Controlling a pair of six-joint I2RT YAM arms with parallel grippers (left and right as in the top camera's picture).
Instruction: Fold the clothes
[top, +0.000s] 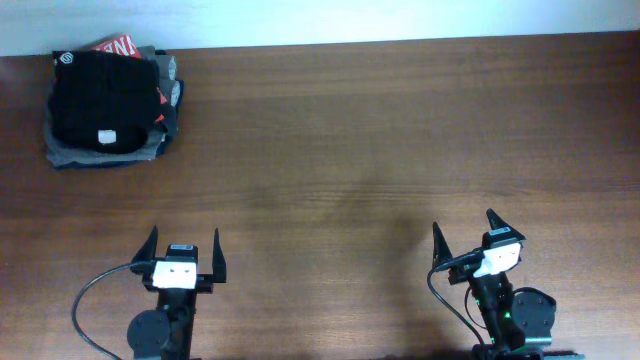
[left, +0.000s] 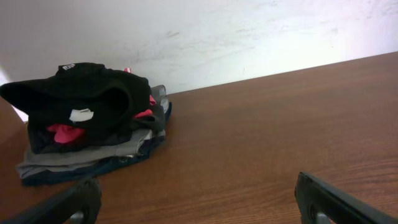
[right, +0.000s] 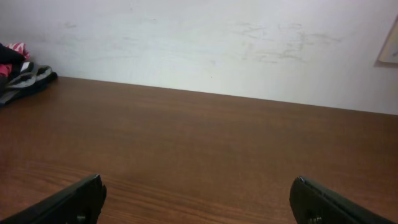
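Left gripper and right gripper stand wide, empty, at 8 and 4 o'clock. Black T-shirt lies untouched atop pile at 10 o'clock; next move, likely fetching it.

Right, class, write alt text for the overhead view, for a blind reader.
A black T-shirt tops a pile of clothes at the table's far left corner. The left tool and right tool sit open and empty near the front edge.

- I make out a round white logo on the black T-shirt, no letters legible.
- White lettering on the red garment: cut off, unreadable.
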